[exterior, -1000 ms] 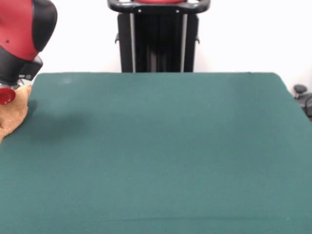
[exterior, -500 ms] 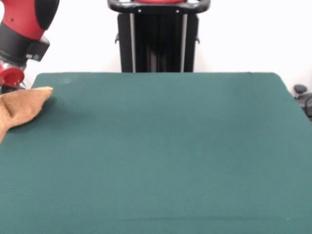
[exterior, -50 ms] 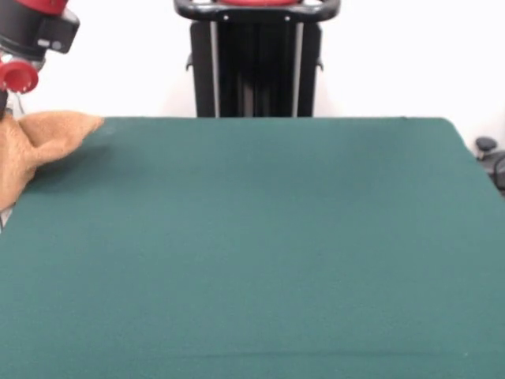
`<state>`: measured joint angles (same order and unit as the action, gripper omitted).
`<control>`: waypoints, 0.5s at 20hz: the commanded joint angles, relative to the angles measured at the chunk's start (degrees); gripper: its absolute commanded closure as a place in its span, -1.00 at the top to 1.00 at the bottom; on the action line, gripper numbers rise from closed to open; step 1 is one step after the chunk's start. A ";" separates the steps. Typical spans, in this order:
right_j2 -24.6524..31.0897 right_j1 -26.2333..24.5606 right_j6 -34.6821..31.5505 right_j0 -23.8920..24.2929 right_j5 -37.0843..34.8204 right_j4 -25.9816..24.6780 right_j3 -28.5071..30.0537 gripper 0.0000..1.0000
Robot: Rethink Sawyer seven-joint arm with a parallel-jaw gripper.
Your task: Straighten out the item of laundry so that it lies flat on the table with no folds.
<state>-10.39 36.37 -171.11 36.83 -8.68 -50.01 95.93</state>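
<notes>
Green felt covers the table, almost all bare. At its far left corner the towel hangs bunched under the arm. Whether the gripper clamps it, I cannot tell. Judging so, spreading is under way; next, lay it flat.

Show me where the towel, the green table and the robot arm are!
towel (exterior, -50 ms: 43,146): front view, on its raised orange-tan fold at the left edge.
table (exterior, -50 ms: 268,237): front view, on the bare green top.
robot arm (exterior, -50 ms: 35,28): front view, on its black end, top left.
</notes>
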 commanded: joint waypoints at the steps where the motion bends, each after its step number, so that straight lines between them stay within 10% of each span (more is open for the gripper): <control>1: 14.55 6.61 25.91 2.90 -5.92 -5.10 12.47 -1.00; 10: 27.10 12.68 37.19 14.95 -15.43 -0.95 17.61 -1.00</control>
<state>2.77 45.25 -163.84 50.13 -13.90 -52.25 104.71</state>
